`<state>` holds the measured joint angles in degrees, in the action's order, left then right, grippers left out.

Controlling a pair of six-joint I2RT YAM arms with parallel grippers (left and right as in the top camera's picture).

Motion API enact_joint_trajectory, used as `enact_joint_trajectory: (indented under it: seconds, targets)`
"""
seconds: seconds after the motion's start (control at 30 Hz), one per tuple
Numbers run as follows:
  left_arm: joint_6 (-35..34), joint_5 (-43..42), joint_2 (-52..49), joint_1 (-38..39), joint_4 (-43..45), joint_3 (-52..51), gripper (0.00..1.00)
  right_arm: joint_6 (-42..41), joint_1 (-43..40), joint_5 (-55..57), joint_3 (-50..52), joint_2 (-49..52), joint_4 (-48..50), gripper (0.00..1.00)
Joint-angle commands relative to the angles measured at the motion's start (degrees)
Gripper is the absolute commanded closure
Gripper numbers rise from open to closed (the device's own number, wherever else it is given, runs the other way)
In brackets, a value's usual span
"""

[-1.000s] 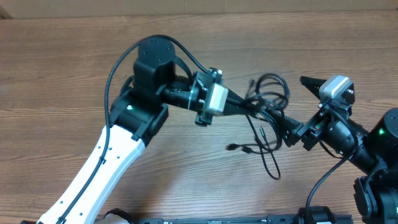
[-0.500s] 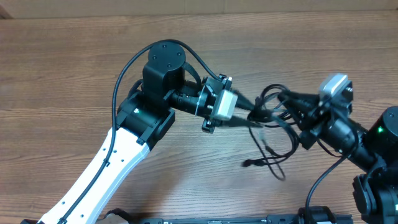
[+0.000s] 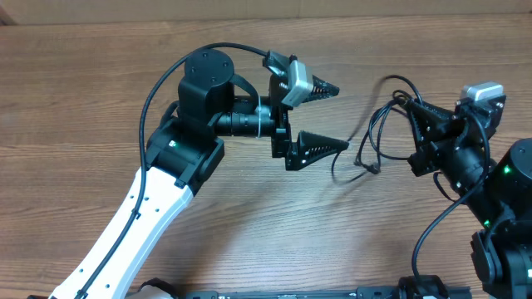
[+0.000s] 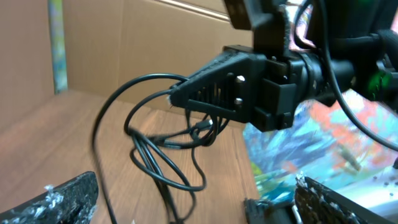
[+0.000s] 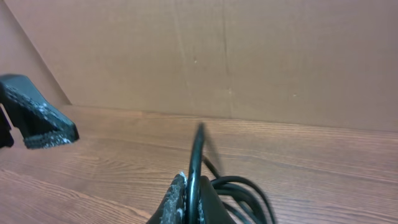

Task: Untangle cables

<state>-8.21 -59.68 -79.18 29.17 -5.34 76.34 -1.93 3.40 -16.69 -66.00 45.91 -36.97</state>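
The cables (image 3: 376,133) are thin black cords hanging in loops over the wooden table (image 3: 249,224), bunched at the right. My right gripper (image 3: 415,108) is shut on them near the top of the bunch. A small plug end (image 3: 366,167) dangles low. In the right wrist view one cord (image 5: 194,163) runs up between the closed fingers, with more loops (image 5: 245,190) beside them. My left gripper (image 3: 334,116) stands wide open to the left of the cables, holding nothing. Seen from the left wrist, the loops (image 4: 163,155) hang ahead of its spread fingertips (image 4: 59,199).
The right arm's base (image 3: 499,208) fills the lower right corner. A cardboard wall (image 5: 249,56) backs the table. The left arm (image 3: 158,183) crosses the table's left half. One left finger (image 5: 38,122) shows at the left of the right wrist view.
The left gripper has let go of the cables and opened wide. The right gripper closed on the bunch and pulled it right and up.
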Motion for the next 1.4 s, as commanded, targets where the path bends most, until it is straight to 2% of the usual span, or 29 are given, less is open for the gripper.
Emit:
enact_joint_trajectory:
  seconds: [0.0, 0.2, 0.3, 0.57, 0.7, 0.87, 0.9, 0.93, 0.97, 1.0, 1.03, 1.07, 1.23, 1.37]
  targets:
    - [-7.3, 2.2, 1.3, 0.7, -0.4, 1.1, 0.00, -1.1, -0.2, 0.8, -0.9, -0.3, 1.2, 0.96]
    - [-7.5, 2.3, 1.2, 2.1, -2.5, 1.1, 0.00, -1.3, -0.2, 0.1, -0.9, -0.3, 2.1, 0.96]
    - [-8.0, 4.7, 0.7, 3.7, -3.5, 1.1, 0.00, -1.3, -0.2, -3.6, -0.9, -0.3, 3.0, 0.96]
    - [-16.0, 13.7, -3.9, 8.5, -3.7, 1.1, 0.00, -1.3, -0.2, -5.5, -0.9, -0.3, 3.3, 0.96]
    - [-19.1, 13.8, -8.3, 10.4, -2.9, 1.1, 0.00, -1.3, -0.2, -5.5, -0.9, -0.3, 3.4, 0.96]
    - [-19.3, 13.8, -10.1, 10.6, 0.3, 1.1, 0.02, -1.3, -0.2, -5.7, -0.9, -0.3, 3.5, 0.96]
    - [-19.3, 13.8, -10.1, 10.6, 0.7, 1.1, 0.06, -1.3, -0.2, -5.9, -0.9, -0.3, 3.5, 0.96]
    - [-19.3, 13.8, -10.1, 10.6, 1.9, 1.1, 0.22, -1.3, -0.2, -6.0, -0.9, -0.3, 3.5, 0.96]
    - [-19.3, 13.7, -10.1, 10.6, 2.4, 1.1, 0.32, -1.3, -0.2, -6.1, -0.9, -0.3, 3.4, 0.96]
    - [-19.3, 13.6, -10.1, 10.6, 3.2, 1.1, 0.66, -1.3, -0.2, -6.1, -0.9, -0.3, 3.4, 0.96]
    - [-19.3, 13.6, -10.1, 10.6, 3.6, 1.1, 0.93, -1.3, -0.2, -6.1, -0.9, -0.3, 3.4, 0.96]
    - [-19.3, 13.5, -10.1, 10.6, 4.0, 1.1, 0.96, -1.3, -0.2, -6.1, -0.9, -0.3, 3.3, 0.96]
    - [-18.8, 11.5, -10.1, 10.2, 4.1, 1.1, 0.96, -1.3, -0.2, -4.9, -0.9, -0.3, 3.1, 0.96]
    - [-18.6, 9.4, -10.1, 7.6, 3.9, 1.1, 0.96, -1.7, -0.2, 1.8, -0.9, -0.3, 0.6, 0.96]
